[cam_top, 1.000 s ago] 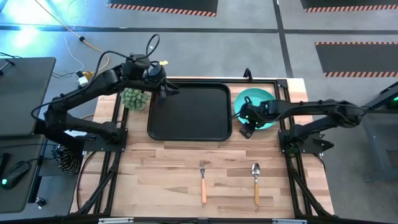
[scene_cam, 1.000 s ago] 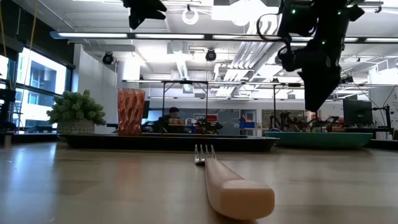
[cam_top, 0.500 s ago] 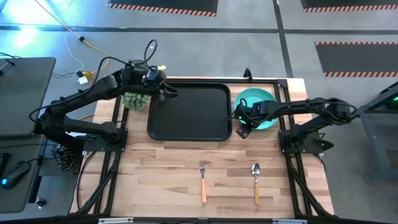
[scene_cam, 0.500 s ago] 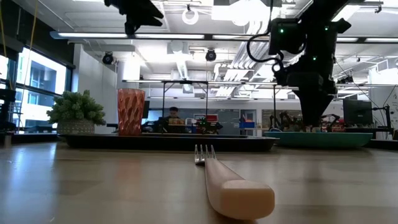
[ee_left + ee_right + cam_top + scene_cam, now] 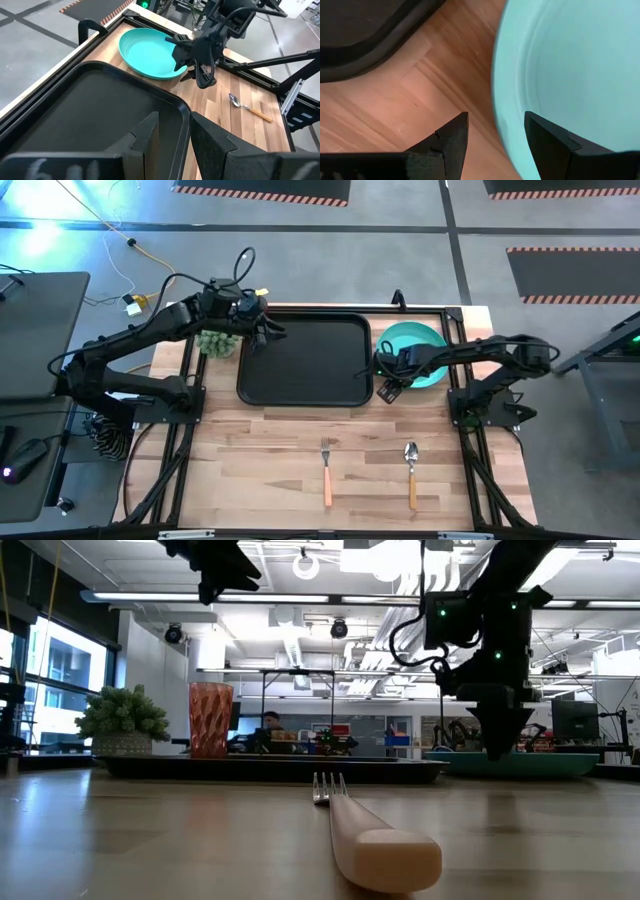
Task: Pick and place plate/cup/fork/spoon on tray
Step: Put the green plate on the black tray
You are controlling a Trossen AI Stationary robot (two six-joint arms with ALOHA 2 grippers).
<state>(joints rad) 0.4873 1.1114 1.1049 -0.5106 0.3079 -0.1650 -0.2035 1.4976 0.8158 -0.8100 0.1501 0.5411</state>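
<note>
Low view shows your right gripper has dropped to the plate rim, fingers spread astride it; grasp pending.

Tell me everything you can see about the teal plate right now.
The round, shallow teal plate, smooth and plastic-looking with a raised rim, lies flat on the wooden table, just right of the black rectangular tray and apart from it. The right end effector hangs open astride its tray-side rim, one finger over the plate, the other over the wood. Nothing lies in it.
</note>
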